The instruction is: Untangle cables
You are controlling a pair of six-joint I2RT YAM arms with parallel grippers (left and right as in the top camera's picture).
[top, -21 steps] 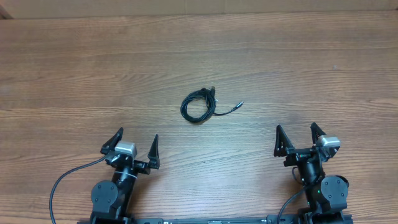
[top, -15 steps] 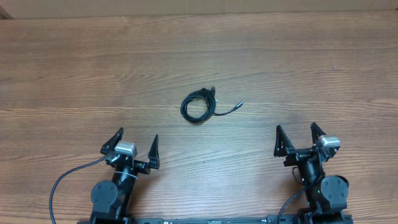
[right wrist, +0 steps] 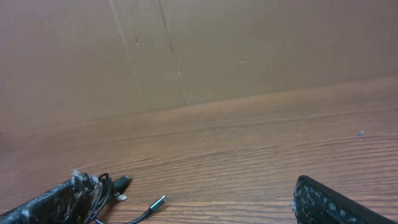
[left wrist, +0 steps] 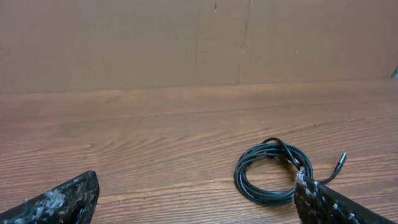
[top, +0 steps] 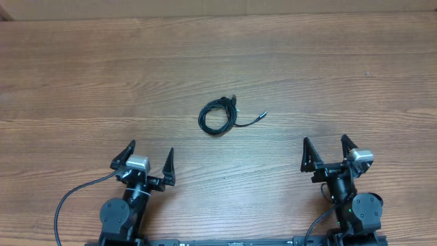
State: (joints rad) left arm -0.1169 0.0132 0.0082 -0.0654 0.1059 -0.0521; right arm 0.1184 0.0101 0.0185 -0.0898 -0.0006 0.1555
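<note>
Cables [top: 218,116] lie in one small black coil on the table [top: 82,68], near the middle. One thin end sticks out to the right, with a small plug [top: 263,115] at its tip. The left gripper [top: 151,146] sits by the near edge, left of the cables and well apart from them. Its two fingers are spread wide and hold nothing. The right gripper [top: 325,139] sits by the near edge too, right of the cables and well apart. Its fingers are also spread wide, with nothing between them.
</note>
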